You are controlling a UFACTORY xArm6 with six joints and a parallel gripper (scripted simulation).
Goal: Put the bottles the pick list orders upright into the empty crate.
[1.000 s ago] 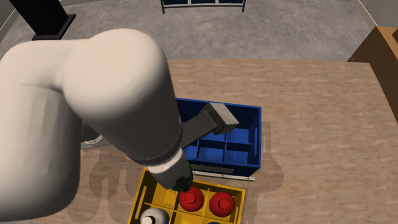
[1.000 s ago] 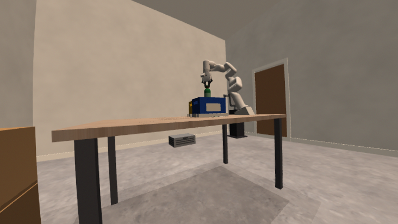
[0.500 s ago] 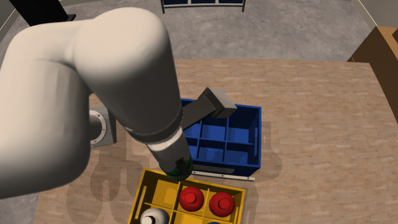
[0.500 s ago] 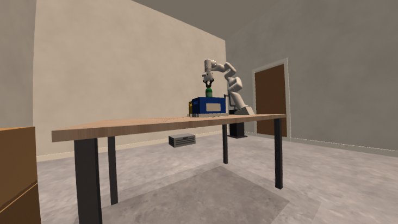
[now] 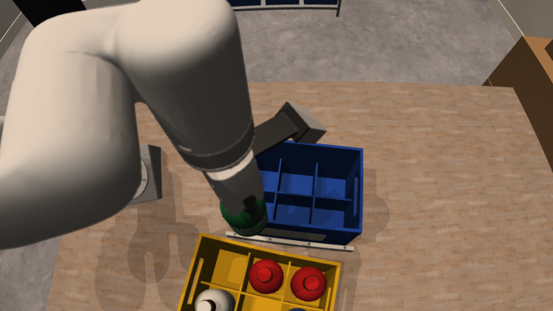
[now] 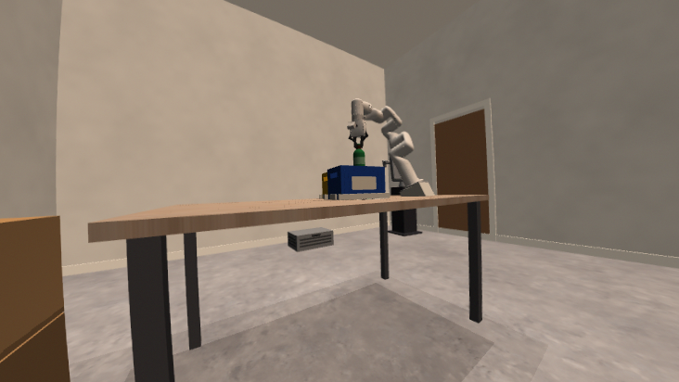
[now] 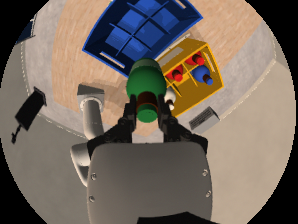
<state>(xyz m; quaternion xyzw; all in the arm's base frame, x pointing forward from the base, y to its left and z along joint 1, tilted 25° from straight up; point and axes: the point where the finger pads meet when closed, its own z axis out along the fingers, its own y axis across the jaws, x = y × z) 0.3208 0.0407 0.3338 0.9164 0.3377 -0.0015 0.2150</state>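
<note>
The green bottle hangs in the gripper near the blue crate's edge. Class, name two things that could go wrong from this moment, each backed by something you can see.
1. The green bottle is gripped only by its neck in the gripper, so it may swing or slip while carried.
2. It hangs by the near wall of the blue crate, not over a cell; lowered here, it could catch the wall or a divider, tip, or shift the crate.

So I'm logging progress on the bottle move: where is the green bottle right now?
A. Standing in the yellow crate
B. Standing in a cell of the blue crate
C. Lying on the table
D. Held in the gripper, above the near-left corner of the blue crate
D: the gripper is shut on the green bottle, which hangs above the blue crate, not yet in a cell.
</note>
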